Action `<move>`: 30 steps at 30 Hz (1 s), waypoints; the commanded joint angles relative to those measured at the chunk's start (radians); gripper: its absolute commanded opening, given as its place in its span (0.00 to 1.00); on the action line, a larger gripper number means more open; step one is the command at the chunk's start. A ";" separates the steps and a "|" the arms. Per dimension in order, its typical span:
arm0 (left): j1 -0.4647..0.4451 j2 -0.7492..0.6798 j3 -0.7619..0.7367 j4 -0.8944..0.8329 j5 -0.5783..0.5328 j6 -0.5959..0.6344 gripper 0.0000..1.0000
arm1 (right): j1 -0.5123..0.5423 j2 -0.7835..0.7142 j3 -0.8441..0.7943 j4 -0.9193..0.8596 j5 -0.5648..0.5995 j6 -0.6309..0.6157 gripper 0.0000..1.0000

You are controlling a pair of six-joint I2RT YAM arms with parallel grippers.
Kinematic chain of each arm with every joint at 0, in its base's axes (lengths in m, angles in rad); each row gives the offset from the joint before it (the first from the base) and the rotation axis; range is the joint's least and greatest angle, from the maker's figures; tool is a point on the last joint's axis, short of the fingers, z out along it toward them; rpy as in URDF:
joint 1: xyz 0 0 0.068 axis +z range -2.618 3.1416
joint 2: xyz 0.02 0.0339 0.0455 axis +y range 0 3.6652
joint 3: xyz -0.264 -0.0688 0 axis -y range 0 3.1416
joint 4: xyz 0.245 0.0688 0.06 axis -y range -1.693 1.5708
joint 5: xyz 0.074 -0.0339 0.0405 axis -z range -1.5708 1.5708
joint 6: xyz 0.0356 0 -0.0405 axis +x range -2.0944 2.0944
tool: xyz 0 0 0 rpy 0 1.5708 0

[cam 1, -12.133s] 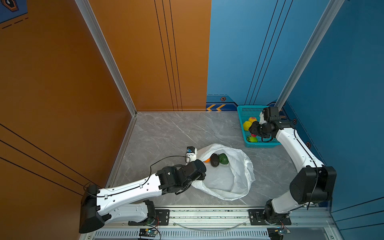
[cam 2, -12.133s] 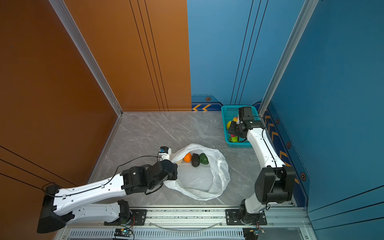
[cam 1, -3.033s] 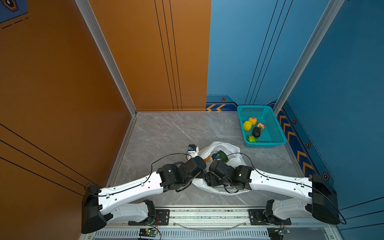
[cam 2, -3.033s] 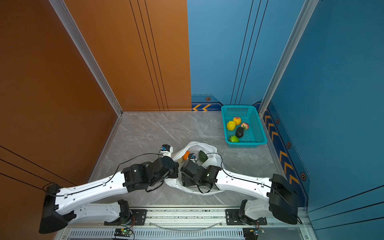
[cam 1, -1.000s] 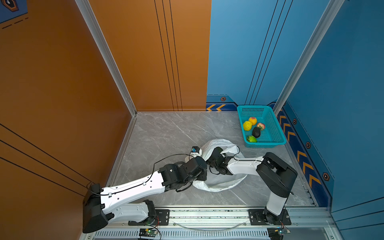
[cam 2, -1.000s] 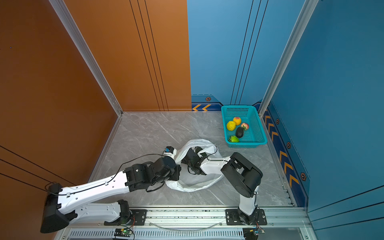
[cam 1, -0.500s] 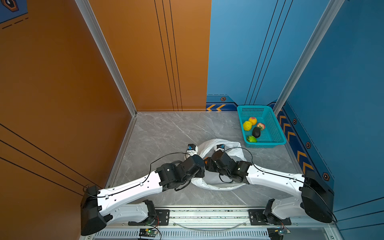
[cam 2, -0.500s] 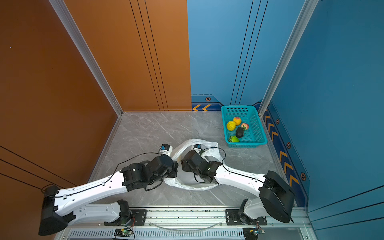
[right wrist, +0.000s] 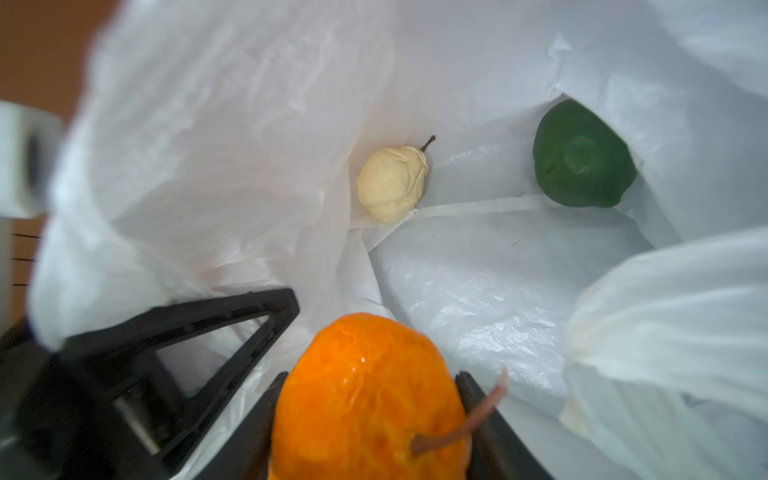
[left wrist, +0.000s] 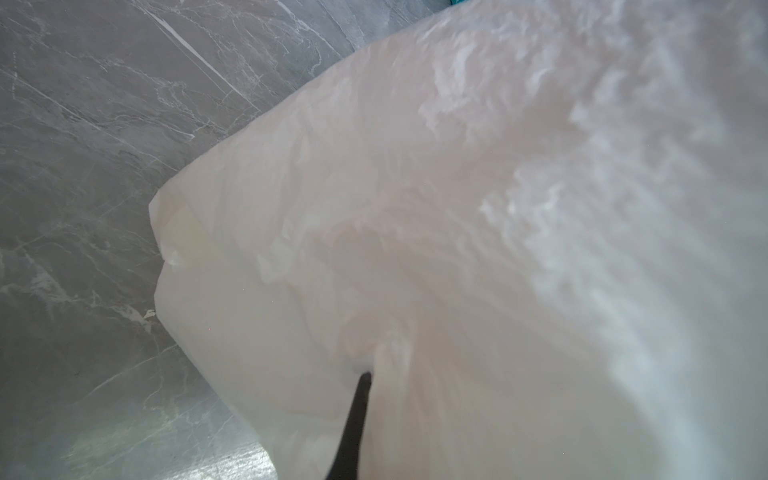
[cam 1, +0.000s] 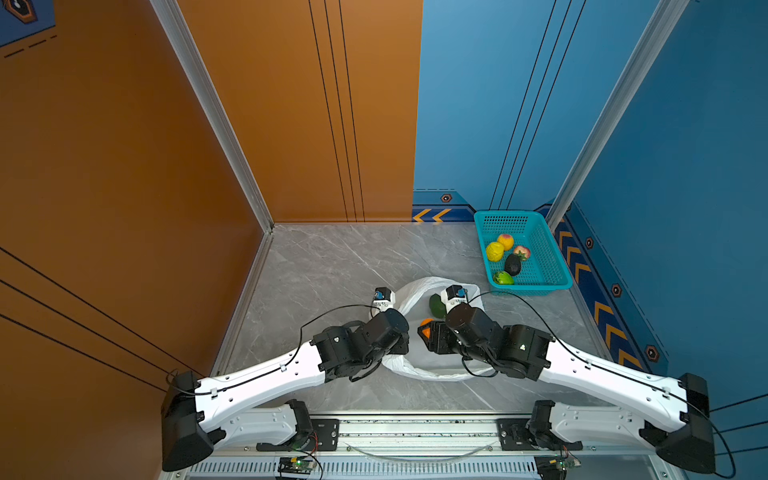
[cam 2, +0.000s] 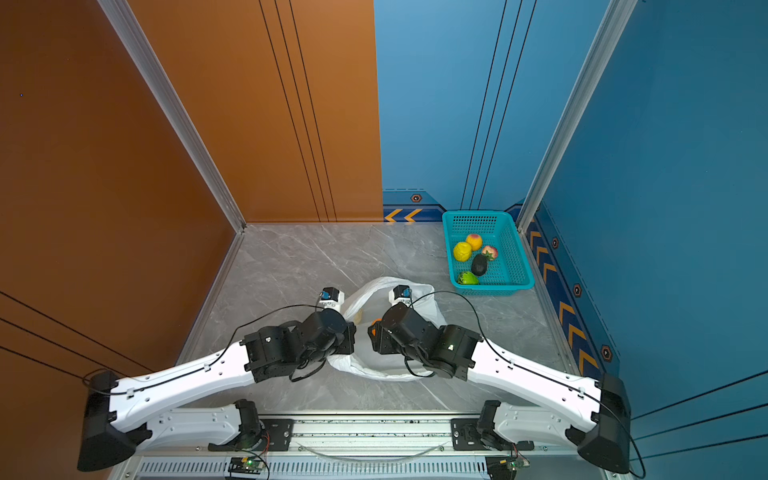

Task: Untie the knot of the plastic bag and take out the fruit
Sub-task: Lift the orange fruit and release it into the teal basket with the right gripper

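Left gripper (left wrist: 359, 399) pinched closed on bag (left wrist: 415, 208) rim; mouth gapes. Right gripper (right wrist: 372, 376) part-spread, clamping orange (right wrist: 361, 415) inside; pear (right wrist: 392, 183), green fruit (right wrist: 582, 156) lie clear beyond.

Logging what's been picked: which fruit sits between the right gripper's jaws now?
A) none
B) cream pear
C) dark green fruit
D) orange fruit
D: the right wrist view shows the orange fruit clamped in the right gripper; the cream pear and dark green fruit lie loose in the bag.
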 commanded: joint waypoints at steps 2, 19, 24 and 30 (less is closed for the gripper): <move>0.012 0.007 0.009 -0.023 -0.017 -0.004 0.00 | -0.020 -0.059 0.094 -0.149 0.012 -0.054 0.47; 0.001 -0.029 -0.035 -0.065 0.005 -0.014 0.00 | -0.676 -0.027 0.266 -0.102 -0.357 -0.264 0.48; -0.001 -0.057 -0.063 -0.105 0.013 -0.029 0.00 | -0.890 0.022 0.203 0.013 -0.450 -0.275 0.48; 0.002 -0.083 -0.070 -0.153 0.001 -0.029 0.00 | -1.071 0.147 0.188 0.102 -0.457 -0.334 0.48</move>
